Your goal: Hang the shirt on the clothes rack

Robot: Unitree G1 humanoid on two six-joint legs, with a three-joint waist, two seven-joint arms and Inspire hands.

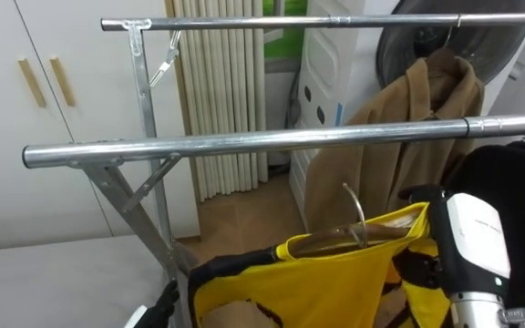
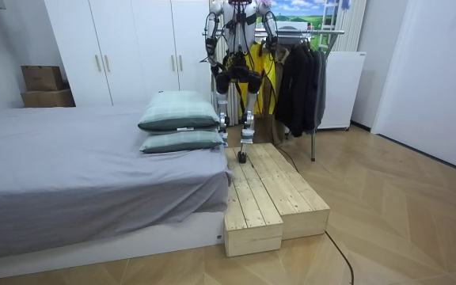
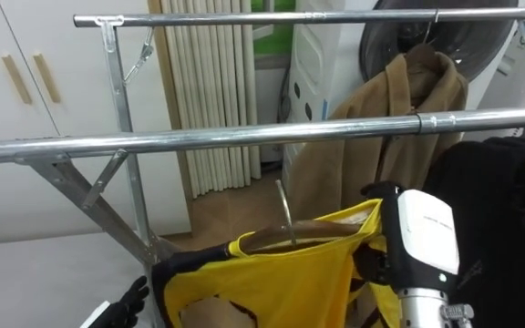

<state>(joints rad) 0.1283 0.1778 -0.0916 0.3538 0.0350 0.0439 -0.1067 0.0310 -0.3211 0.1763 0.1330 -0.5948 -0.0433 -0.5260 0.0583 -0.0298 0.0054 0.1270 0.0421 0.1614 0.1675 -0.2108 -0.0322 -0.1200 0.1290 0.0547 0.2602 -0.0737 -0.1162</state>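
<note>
Stance: upright on the far end of the wooden platform [image 2: 264,190], just beside the bed [image 2: 93,166].
Wardrobe [image 1: 35,118]: white doors with 2 wooden handles, at 9 o'clock.
Left hand [image 3: 130,299]: low at 7 o'clock; open.
Rack [image 1: 244,141]: 2 steel rails across the view, near one at mid-height, far one at 12 o'clock.
Yellow garment [image 1: 326,282]: black-trimmed, draped on a hanger at 6 o'clock, below the near rail and not on it; black edge just beside the left hand.
Hanger [image 1: 335,239]: wooden, with the metal hook pointing up toward 12 o'clock, tip short of the near rail.
Right hand [image 1: 468,232]: at 4 o'clock, closed round the garment's right shoulder at the hanger's end, holding it up.
Brown coat [image 1: 427,109]: hung on the far rail, at 2 o'clock.
Dark clothes [image 1: 509,173]: at 3 o'clock, at the near rail.
</note>
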